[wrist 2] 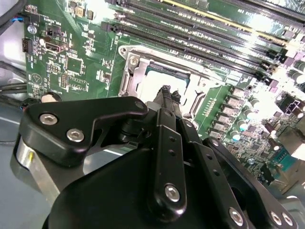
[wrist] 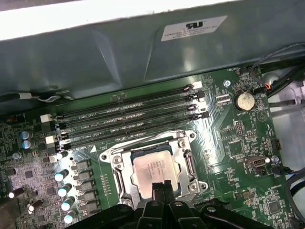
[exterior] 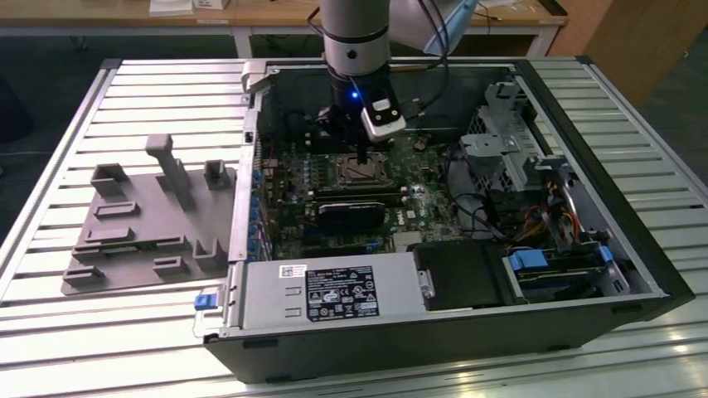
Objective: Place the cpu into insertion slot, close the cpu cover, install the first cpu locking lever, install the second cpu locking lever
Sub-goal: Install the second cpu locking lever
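cpu [wrist: 153, 169] sits under the closed cpu cover [wrist: 183, 143], narrow empty claw [wrist: 161, 190] just above it.

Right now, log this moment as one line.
fingers: closed, tips over cpu | cpu: seated in insertion slot | cpu cover: down around cpu

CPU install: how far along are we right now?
Done: the cpu lies flat in the insertion slot, its silver top showing in both wrist views. The cpu cover appears to lie down around it, framing the chip. In hand: the gripper hangs directly over the chip, carrying nothing I can see. Left: I can't tell from these views whether either locking lever is latched.
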`<state>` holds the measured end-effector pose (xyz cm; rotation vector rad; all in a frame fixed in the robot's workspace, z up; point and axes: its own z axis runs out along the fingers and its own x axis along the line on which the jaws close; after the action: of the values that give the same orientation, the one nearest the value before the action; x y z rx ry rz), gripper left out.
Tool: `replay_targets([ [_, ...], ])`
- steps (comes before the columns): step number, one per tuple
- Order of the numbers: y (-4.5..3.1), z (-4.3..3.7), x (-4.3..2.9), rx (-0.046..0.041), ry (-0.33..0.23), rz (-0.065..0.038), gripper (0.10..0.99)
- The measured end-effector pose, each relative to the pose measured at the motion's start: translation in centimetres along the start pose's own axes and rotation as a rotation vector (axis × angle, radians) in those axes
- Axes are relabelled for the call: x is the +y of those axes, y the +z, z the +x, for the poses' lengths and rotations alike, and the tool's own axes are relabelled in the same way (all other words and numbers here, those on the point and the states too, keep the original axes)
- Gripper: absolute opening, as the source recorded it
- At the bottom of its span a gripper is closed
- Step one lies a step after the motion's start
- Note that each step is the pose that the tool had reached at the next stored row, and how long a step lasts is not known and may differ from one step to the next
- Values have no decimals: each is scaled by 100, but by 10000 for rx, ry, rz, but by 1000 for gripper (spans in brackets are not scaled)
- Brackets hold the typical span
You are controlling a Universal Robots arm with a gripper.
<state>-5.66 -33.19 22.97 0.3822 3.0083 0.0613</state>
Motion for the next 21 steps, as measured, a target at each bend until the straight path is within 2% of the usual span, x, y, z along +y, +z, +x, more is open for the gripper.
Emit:
replay_targets([
  [9,-3,-28,-109,0,0,1,102],
  [17,-44,-40,-138,0,0,1,102],
  [21,-48,-59,-211,0,1,3,102],
])
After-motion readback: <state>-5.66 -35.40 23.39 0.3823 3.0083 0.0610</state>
